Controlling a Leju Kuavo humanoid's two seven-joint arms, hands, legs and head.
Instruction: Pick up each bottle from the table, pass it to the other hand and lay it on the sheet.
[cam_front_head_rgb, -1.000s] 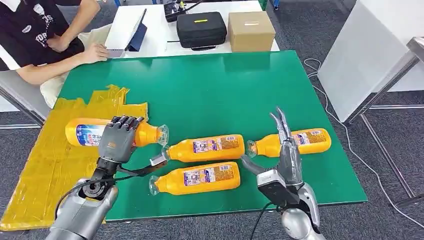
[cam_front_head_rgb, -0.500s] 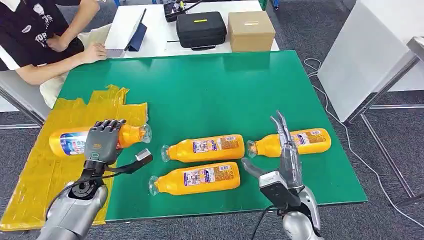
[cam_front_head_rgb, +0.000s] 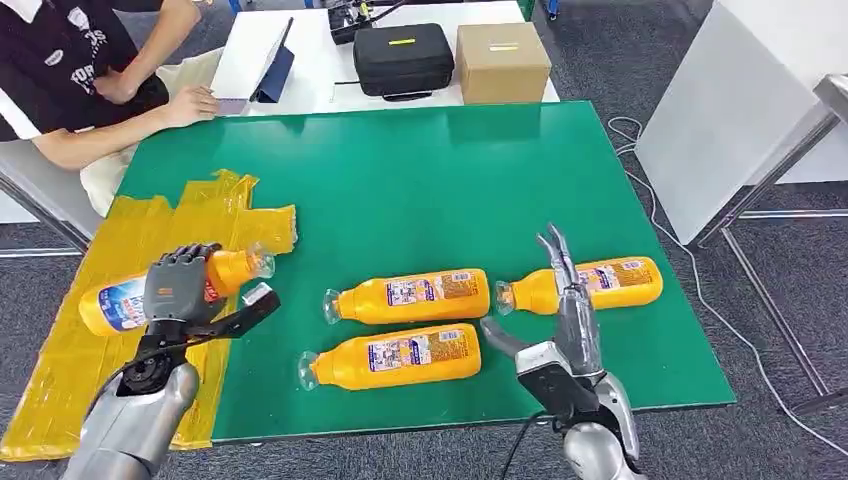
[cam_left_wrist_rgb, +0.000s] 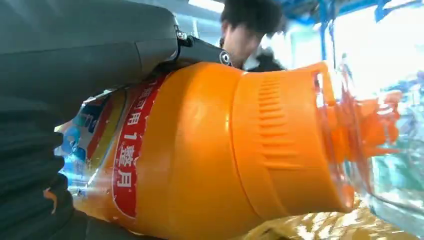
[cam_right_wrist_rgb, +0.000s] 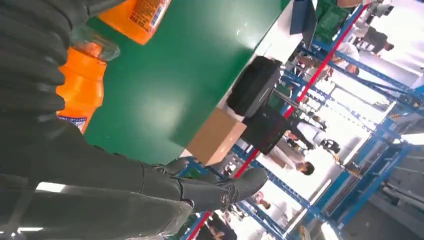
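Green covered the surface (cam_front_head_rgb: 450, 170), with a crinkled yellow sheet (cam_front_head_rgb: 100, 340) spread over its left end and hanging past the edge. Over that sheet the left hand (cam_front_head_rgb: 178, 290) gripped an orange bottle (cam_front_head_rgb: 120, 302) around its middle, the bottle lying roughly level with its clear cap toward the green; the left wrist view showed the fingers wrapped over its red-and-blue label. Three more orange bottles lay on their sides on the green: one in the middle (cam_front_head_rgb: 412, 295), one nearer the front edge (cam_front_head_rgb: 395, 357), and one to the right (cam_front_head_rgb: 590, 283). The right hand (cam_front_head_rgb: 565, 320) hovered beside the rightmost bottle with fingers straight and apart, holding nothing. Beyond the surface, a seated person (cam_front_head_rgb: 90, 70) rested a forearm by a white table (cam_front_head_rgb: 300, 45) carrying a black case (cam_front_head_rgb: 403, 60) and a cardboard box (cam_front_head_rgb: 502, 62).
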